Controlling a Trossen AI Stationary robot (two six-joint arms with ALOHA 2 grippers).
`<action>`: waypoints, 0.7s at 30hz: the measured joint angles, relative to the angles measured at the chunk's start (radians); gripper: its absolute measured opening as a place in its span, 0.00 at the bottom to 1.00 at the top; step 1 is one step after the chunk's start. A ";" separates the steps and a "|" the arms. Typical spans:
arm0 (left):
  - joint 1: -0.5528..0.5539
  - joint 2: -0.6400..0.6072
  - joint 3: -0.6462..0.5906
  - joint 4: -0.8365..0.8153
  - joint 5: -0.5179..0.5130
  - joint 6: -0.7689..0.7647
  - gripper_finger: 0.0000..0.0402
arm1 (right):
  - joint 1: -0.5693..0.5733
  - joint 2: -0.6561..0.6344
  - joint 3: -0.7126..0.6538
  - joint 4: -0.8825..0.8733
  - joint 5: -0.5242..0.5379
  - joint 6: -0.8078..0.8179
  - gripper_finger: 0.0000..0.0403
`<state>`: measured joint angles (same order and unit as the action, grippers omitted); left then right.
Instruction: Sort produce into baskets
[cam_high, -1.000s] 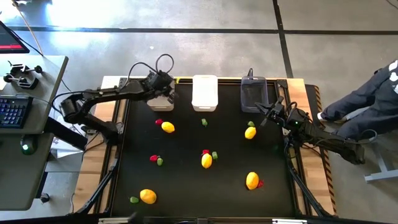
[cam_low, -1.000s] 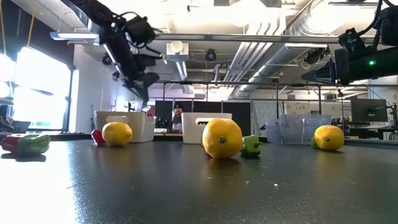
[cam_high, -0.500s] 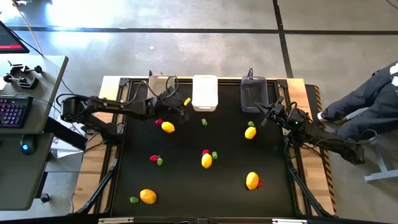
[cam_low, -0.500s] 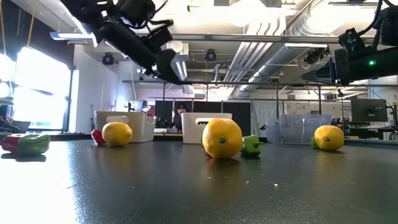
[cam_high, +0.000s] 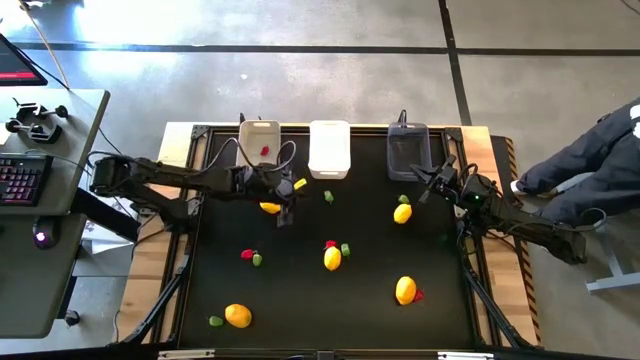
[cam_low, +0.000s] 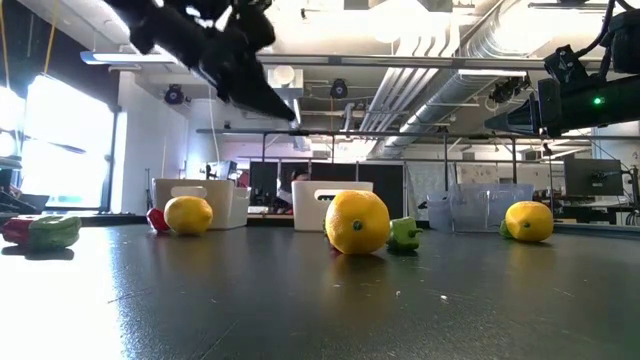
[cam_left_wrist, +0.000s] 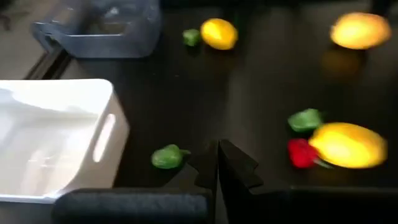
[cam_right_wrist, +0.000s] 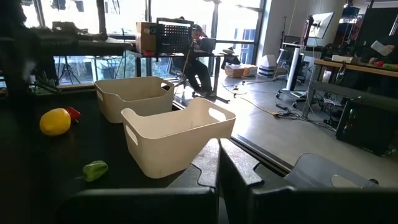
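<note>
writing: none readable on the bins or the produce.
bins: 3 small rectangular plastic bins in a row at the far edge of the black worktop (cam_high: 440, 320): beige bin (cam_high: 259, 137) with one small red piece (cam_high: 265, 151) inside, bright white bin (cam_high: 329, 149), dark grey bin (cam_high: 407, 150).
yellow fruits: 5 egg-sized lemon-like fruits on the worktop; one (cam_high: 270, 208) lies partly under the left arm, another (cam_high: 402, 213) lies near the right claw.
small pieces: about 5 green and 4 red pieces scattered loose, mostly beside the fruits; some too small to be sure of.
left claw (cam_high: 287, 214): fingers pressed together, holding nothing, above the worktop in front of the beige and white bins.
right claw (cam_high: 428, 188): fingers together, empty, at the worktop's right edge beside the grey bin.
surroundings: a seated person's dark trouser legs (cam_high: 590, 160) to the right; desk with keyboard (cam_high: 18, 180) to the left.
</note>
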<state>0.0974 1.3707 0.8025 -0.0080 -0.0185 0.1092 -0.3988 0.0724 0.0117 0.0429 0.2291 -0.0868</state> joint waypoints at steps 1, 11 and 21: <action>-0.007 -0.006 0.025 -0.050 -0.001 0.000 0.00 | 0.000 0.000 0.000 0.000 0.000 0.000 0.00; -0.016 -0.010 0.197 -0.541 -0.016 0.000 0.00 | 0.000 0.000 0.000 0.000 0.000 0.000 0.00; -0.065 -0.008 0.213 -0.770 0.007 -0.032 0.08 | 0.000 0.000 0.000 0.000 0.000 0.000 0.00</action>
<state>0.0328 1.3626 1.0153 -0.7782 -0.0119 0.0774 -0.3989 0.0727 0.0116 0.0429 0.2295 -0.0864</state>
